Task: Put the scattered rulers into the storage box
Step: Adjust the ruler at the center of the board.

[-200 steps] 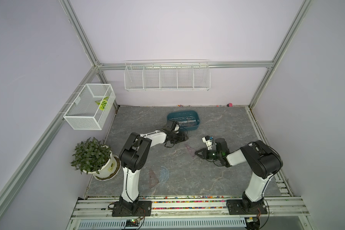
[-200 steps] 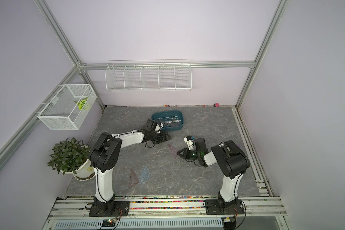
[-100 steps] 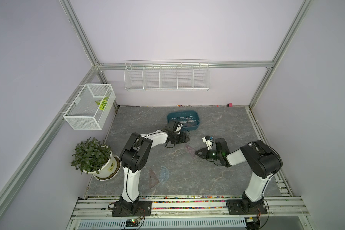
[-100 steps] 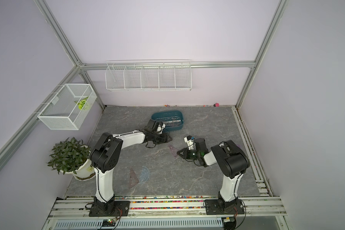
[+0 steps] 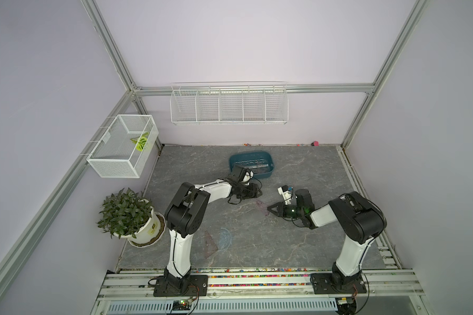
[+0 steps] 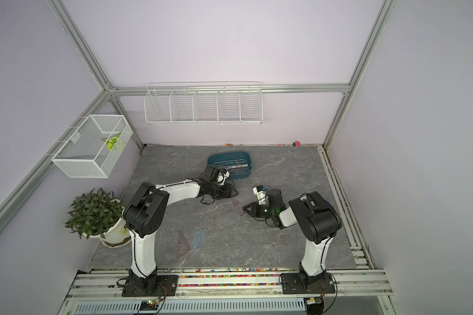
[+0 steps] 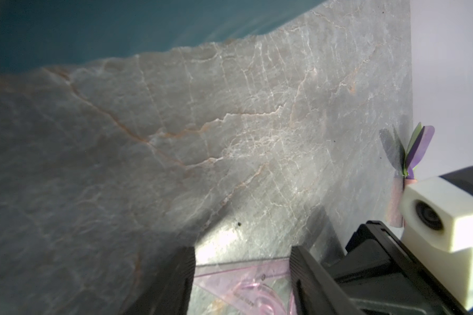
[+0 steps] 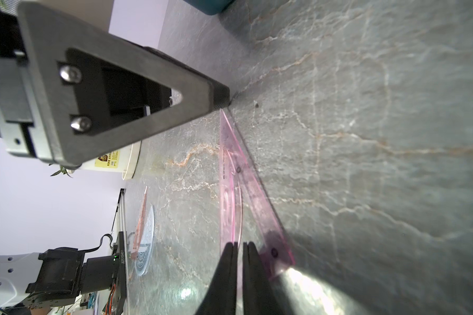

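A pink see-through triangle ruler (image 5: pixel 262 206) lies mid-table between my two grippers. My right gripper (image 5: pixel 269 209) is turned on its side and shut on one corner of it (image 8: pixel 230 169). My left gripper (image 5: pixel 258 191) is open, and its fingers (image 7: pixel 298 272) straddle the other end of the triangle (image 7: pixel 241 275). The dark teal storage box (image 5: pixel 268 174) stands behind the left gripper with straight rulers (image 5: pixel 253 163) inside. A brownish triangle (image 5: pixel 210 241) and a bluish protractor (image 5: pixel 224 238) lie near the front.
A potted plant (image 5: pixel 129 215) stands at the front left. White wire baskets hang on the left wall (image 5: pixel 120 152) and the back wall (image 5: pixel 228 105). A small pink item (image 5: pixel 315 143) lies at the back edge. Coloured beads line the front rail.
My left gripper has edged slightly toward the front, over the pink triangle's end. The right arm and the triangle have stayed still.
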`<state>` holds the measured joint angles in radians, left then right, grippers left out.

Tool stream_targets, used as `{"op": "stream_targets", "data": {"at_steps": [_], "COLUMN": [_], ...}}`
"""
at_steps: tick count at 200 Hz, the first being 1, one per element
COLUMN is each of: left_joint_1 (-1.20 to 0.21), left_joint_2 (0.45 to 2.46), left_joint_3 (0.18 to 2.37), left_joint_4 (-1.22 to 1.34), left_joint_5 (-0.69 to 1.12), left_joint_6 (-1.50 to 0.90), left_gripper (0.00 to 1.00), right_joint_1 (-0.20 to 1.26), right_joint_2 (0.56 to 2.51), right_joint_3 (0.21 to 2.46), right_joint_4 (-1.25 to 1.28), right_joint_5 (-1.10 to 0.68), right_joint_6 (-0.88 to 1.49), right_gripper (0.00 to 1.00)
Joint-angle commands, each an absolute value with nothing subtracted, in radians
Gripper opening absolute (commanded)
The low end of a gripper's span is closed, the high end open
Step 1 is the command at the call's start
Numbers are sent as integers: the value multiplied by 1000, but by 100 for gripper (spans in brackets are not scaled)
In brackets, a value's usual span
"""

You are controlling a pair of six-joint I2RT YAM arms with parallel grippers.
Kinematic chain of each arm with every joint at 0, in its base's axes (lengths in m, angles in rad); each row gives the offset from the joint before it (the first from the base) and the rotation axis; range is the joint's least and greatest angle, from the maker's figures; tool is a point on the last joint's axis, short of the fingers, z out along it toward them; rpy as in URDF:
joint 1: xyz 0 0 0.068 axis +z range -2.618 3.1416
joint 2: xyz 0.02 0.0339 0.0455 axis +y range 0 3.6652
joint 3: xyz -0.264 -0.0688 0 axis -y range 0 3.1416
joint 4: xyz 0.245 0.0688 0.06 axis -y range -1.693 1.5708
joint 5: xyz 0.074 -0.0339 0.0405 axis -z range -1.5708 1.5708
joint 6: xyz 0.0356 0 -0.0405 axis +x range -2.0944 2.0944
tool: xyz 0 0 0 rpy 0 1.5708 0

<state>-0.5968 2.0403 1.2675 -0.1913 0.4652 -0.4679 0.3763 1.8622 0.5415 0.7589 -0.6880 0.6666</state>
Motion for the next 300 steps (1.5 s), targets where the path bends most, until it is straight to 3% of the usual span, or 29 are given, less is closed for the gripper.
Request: {"op": "stream_targets", "data": {"at_steps": [1, 135, 165, 195, 226, 300], "left_joint_1": [-615, -615, -618, -627, -647, -711], "left_joint_2": [2134, 2020, 2005, 1988, 1943, 1976], "left_joint_3": [1165, 1033, 1016, 1031, 1059, 1068], "left_joint_4": [-466, -443, -446, -475, -493, -481], "left_joint_5": [449, 490, 500, 461, 352, 376], "left_joint_6": [-477, -475, -466, -452, -425, -401], "left_gripper": [61, 57, 55, 53, 53, 52], "right_joint_1": [371, 379, 395, 412, 432, 478], "right_joint_2": [1955, 1897, 1803, 1694, 1635, 1585], "right_joint_3": [491, 531, 565, 620, 654, 594], "right_joint_4": [598, 523, 415, 237, 119, 84], "right_joint_5": [-604, -607, -586, -527, -464, -393], "right_joint_6": [654, 646, 617, 550, 496, 486], "right_gripper": [13, 13, 13, 22, 24, 31]}}
